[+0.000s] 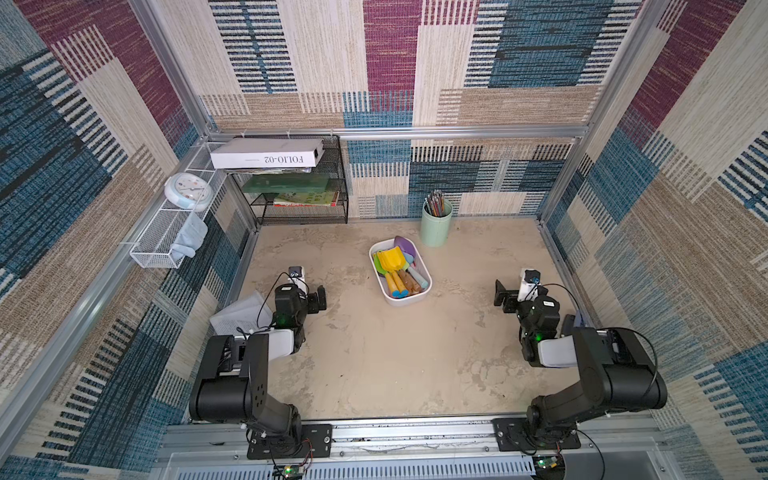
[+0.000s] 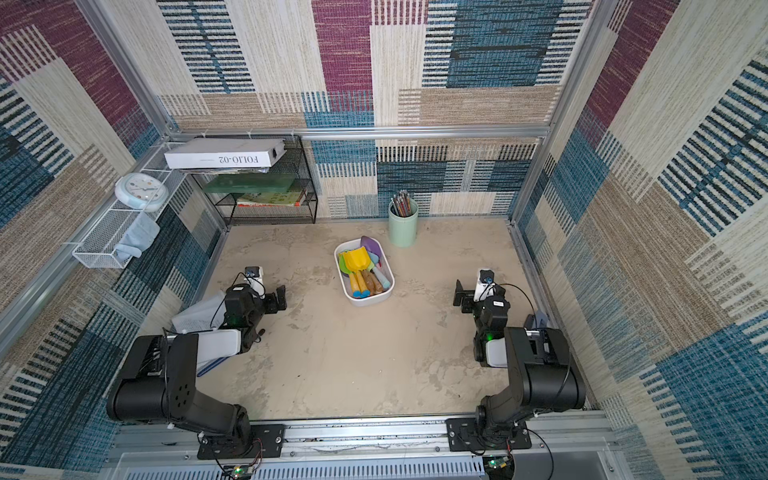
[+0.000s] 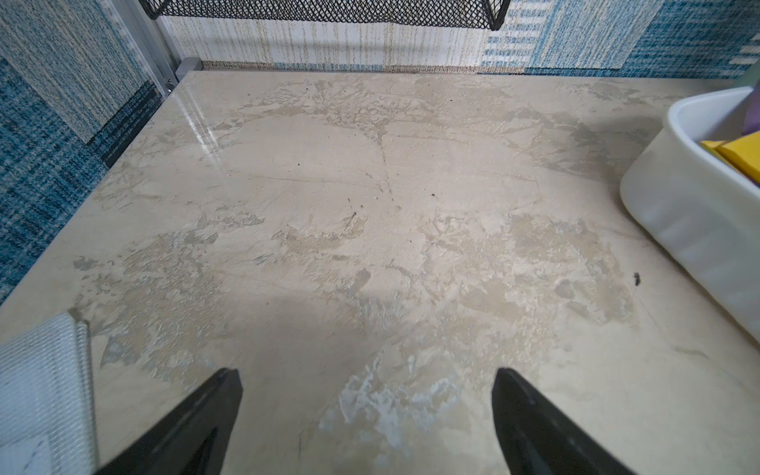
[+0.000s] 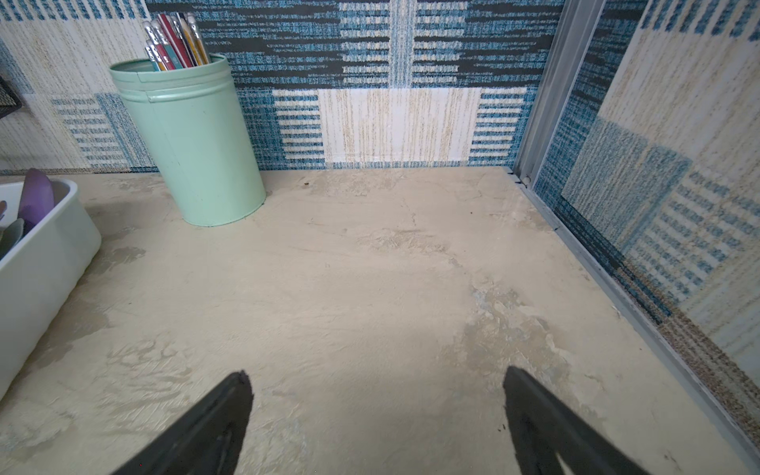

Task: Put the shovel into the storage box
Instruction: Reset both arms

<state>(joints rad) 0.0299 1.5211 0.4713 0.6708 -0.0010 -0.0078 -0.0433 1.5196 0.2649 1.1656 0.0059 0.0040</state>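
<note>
- The left gripper [image 3: 366, 374] is seen spread wide and empty; only bare table [image 3: 370, 214] lies between its jaws.
- The right gripper [image 4: 377, 374] is likewise released; nothing is held in it.
- In both top views the grippers are parked low at about 8 and 4 o'clock of the storage box [image 1: 409, 300], each well apart from it.
- The shovels are found piled inside the box, blades towards 12 o'clock and handles towards 5; the yellow shovel [image 1: 390, 259] is laid on top; no shovel is seen on the table, so the task is judged done.
- The pile is heaped close to the low walls; the purple shovel [image 1: 404, 246] is raised at the 12 o'clock rim, though it cannot be told whether it is propped on the rim or hangs past it.
- A spill is the main risk; were the light box nudged by an arm swung inward across the table, the top shovel could be slid out over a wall.
- The pencil cup [image 1: 435, 228] is stood near the box at 1 o'clock; it could be toppled by a careless reach from the right side.
</note>
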